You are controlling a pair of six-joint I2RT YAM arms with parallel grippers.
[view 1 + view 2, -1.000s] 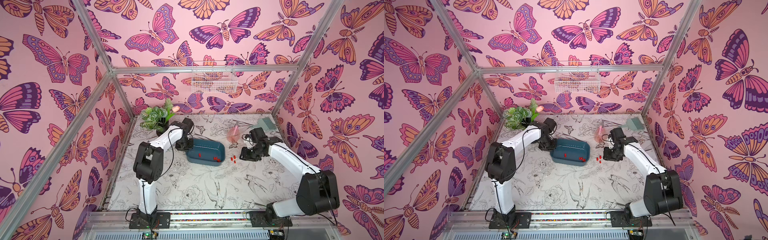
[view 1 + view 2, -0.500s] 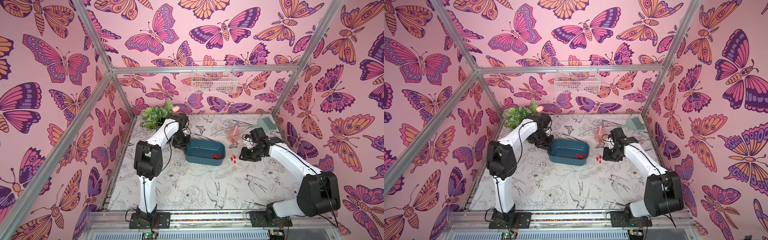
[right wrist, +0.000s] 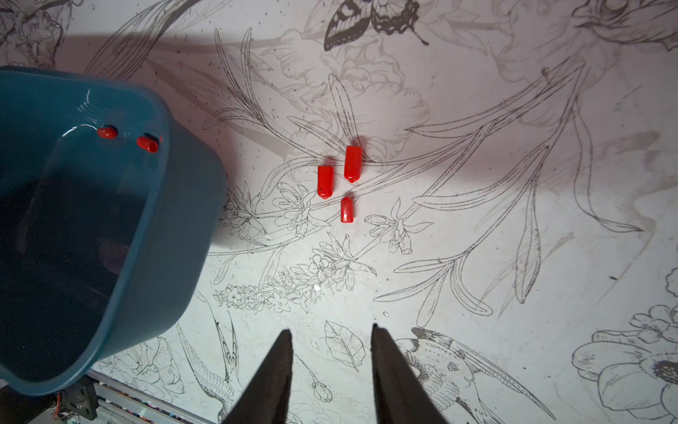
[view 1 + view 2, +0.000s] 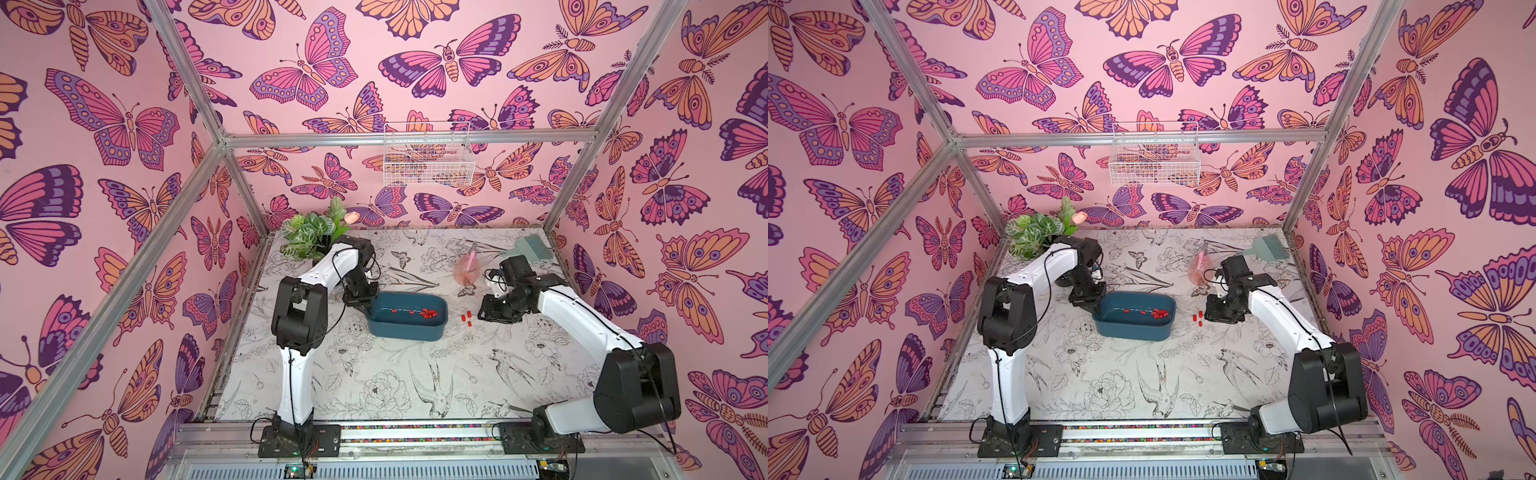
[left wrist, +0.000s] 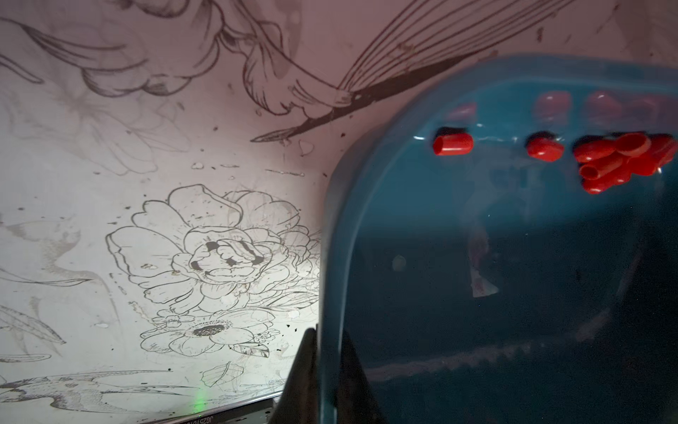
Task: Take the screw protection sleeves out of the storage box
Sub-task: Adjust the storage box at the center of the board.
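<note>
The screw protection sleeves (image 4: 428,313) inside the storage box (image 4: 403,330) have slid. A second ago they lay in two spread groups. Now most are bunched against the far wall at its right end, with a couple trailing off toward the left. The box sits in the middle of the desk (image 4: 415,386), and in both top views it has shifted a touch toward the near edge. My left pincer (image 5: 328,334) is clamped tight on the rim at the box's left end, one finger inside the wall and one outside. The three loose sleeves (image 3: 341,183) lie on the desk just beside the box's right end, not touching it. My right pincer (image 3: 330,328) hangs near them, jaws partly parted, holding nothing and touching nothing. Toward the far-right corner I see a pink bottle (image 4: 467,270) and a teal brush (image 4: 530,247), and a plant (image 4: 307,235) fills the far-left corner. There's open desk from the box down to the near edge.
</note>
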